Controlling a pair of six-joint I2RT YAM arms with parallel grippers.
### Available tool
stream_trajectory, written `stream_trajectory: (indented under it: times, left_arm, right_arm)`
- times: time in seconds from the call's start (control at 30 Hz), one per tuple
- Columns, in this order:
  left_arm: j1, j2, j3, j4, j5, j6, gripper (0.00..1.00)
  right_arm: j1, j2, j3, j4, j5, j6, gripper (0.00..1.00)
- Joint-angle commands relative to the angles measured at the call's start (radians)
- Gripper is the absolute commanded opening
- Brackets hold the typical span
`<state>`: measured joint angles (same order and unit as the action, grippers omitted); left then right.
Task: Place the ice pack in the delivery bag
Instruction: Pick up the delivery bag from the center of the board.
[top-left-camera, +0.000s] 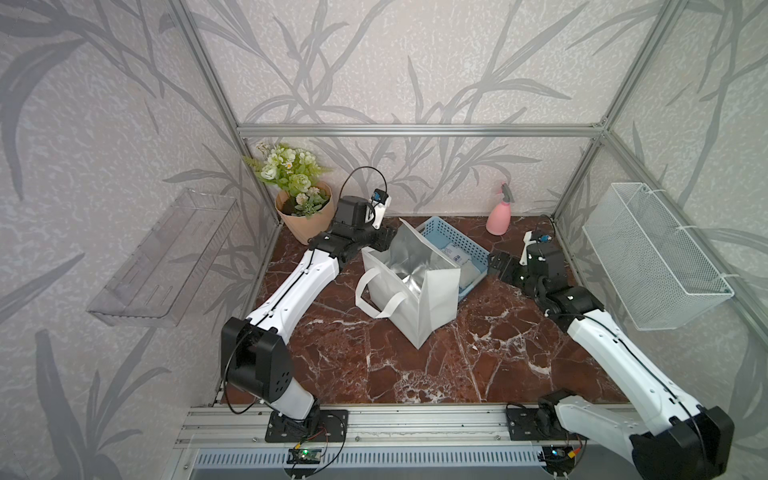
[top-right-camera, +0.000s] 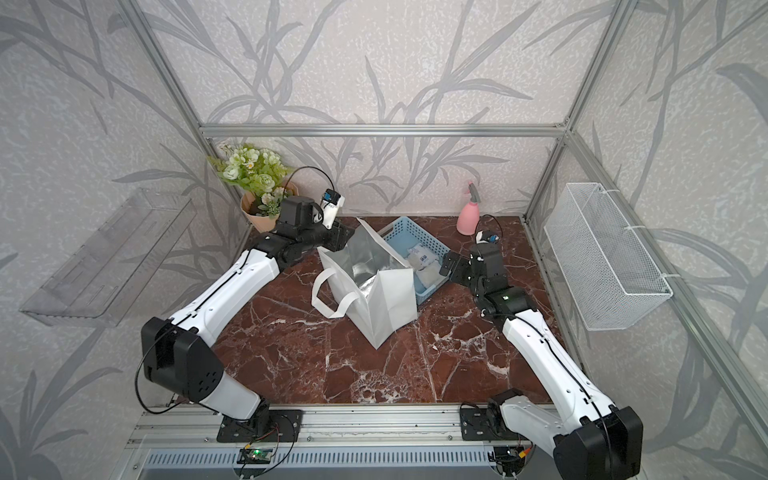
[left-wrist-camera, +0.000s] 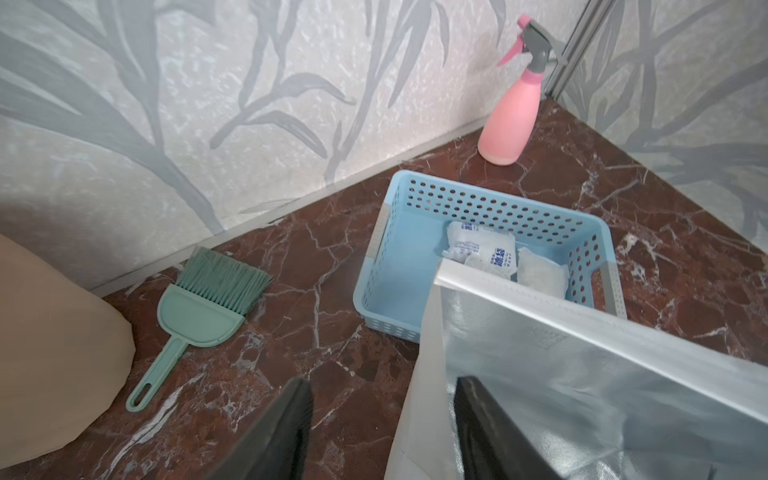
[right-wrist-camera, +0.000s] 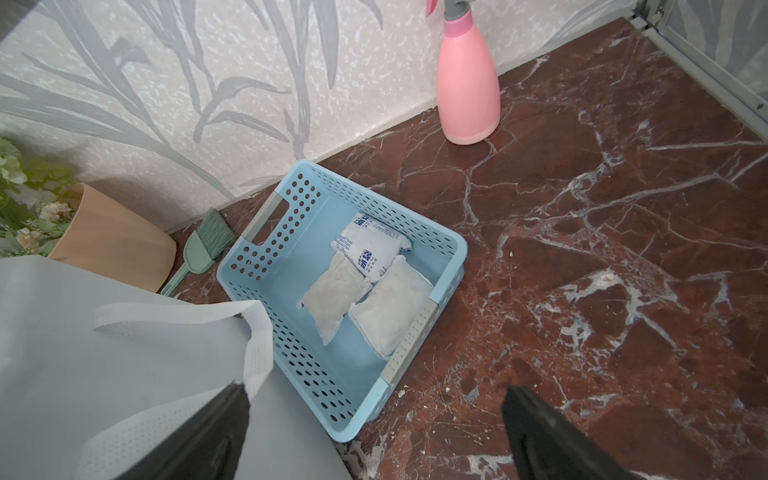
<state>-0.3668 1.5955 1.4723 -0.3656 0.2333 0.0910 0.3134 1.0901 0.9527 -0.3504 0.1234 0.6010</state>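
The delivery bag (top-left-camera: 419, 299) (top-right-camera: 386, 299), white with silver foil lining, stands open mid-table. Behind it a light-blue basket (right-wrist-camera: 266, 245) holds three white ice packs: a blue-printed one (right-wrist-camera: 370, 245) lies across two plain ones (right-wrist-camera: 336, 297). My left gripper (left-wrist-camera: 384, 382) straddles the bag's back-left wall (left-wrist-camera: 419, 374). One finger is inside against the foil and the other outside, with a gap between that outer finger and the wall. My right gripper (right-wrist-camera: 376, 388) is open and empty, well above the table, by the basket's right side.
A pink spray bottle (top-left-camera: 498, 216) stands at the back wall. A flower pot (top-left-camera: 305, 216) fills the back-left corner, and a green hand brush (left-wrist-camera: 203, 307) lies beside it. A wire basket (top-left-camera: 652, 257) hangs on the right wall and a clear shelf (top-left-camera: 166, 257) on the left wall.
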Motion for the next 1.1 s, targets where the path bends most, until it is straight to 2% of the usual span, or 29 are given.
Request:
stream_trajectory:
  times: [0.0,0.17,0.2,0.23,0.3,0.33,0.37,0.57,0.67,0.77,0.8,0.93,1.07]
  left_arm:
    - [-0.014,0.005,0.049,-0.078,-0.024,0.062,0.59]
    - [-0.018,-0.023,0.009,-0.091,-0.041,0.09,0.53]
    - [-0.02,-0.022,0.002,-0.09,-0.058,0.094,0.49]
    - [-0.021,-0.019,-0.001,-0.086,-0.07,0.097,0.34]
    - [-0.023,-0.009,0.01,-0.079,-0.092,0.086,0.12]
    - [-0.024,-0.004,0.021,-0.08,-0.093,0.078,0.04]
    - [-0.025,0.001,0.032,-0.083,-0.1,0.071,0.0]
    - [-0.032,-0.054,0.018,-0.095,-0.17,0.018,0.0]
    - [-0.032,-0.116,-0.025,-0.119,-0.246,-0.018,0.0]
    - [-0.031,-0.185,-0.065,-0.149,-0.337,-0.058,0.0]
    - [-0.031,-0.214,-0.083,-0.152,-0.356,-0.068,0.0]
    - [-0.026,-0.308,-0.145,-0.136,-0.397,-0.106,0.0]
    - [-0.02,-0.342,-0.152,-0.131,-0.404,-0.152,0.0]
  right_arm:
    - [0.007,-0.009,0.032,-0.037,0.024,-0.014,0.99]
    - [0.009,-0.005,0.023,-0.036,0.023,-0.012,0.99]
    - [0.009,0.0,0.024,-0.033,0.016,-0.012,0.99]
    - [0.01,0.005,0.026,-0.032,0.01,-0.012,0.99]
    - [0.013,0.021,0.031,-0.028,0.0,-0.018,0.99]
    - [0.016,0.033,0.039,-0.034,-0.005,-0.022,0.99]
    - [0.019,0.046,0.046,-0.04,-0.007,-0.027,0.99]
    - [0.03,0.228,0.184,-0.167,-0.053,-0.056,0.99]
    - [0.039,0.327,0.227,-0.156,-0.128,-0.04,0.99]
    - [0.054,0.43,0.267,-0.128,-0.198,0.008,0.8]
    - [0.061,0.468,0.284,-0.128,-0.206,0.029,0.78]
    - [0.077,0.592,0.339,-0.143,-0.225,0.091,0.78]
    - [0.074,0.693,0.357,-0.207,-0.223,0.105,0.79]
